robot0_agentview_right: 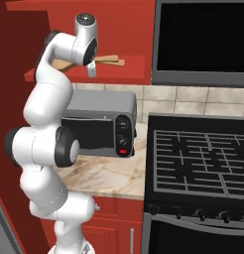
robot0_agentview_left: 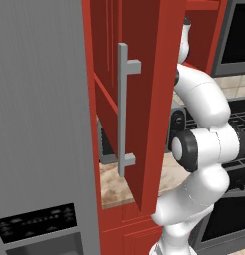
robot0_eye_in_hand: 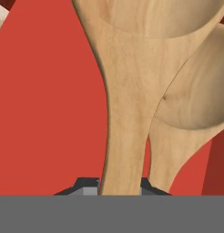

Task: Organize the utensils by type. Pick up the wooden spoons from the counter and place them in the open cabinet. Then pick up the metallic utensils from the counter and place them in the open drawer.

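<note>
Now the jaws (robot0_eye_in_hand: 118, 185), poised around a wooden spoon (robot0_eye_in_hand: 127, 113), hang over the open cabinet (robot0_agentview_right: 129, 69) shelf beside another spoon (robot0_eye_in_hand: 196, 91); gripping it there probably comes next.

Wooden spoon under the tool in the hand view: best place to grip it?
Grip the wooden spoon on its narrow handle, below the flare into the bowl, coming straight down over the red shelf. The tool straddles that neck; the second spoon crowds one side.
</note>
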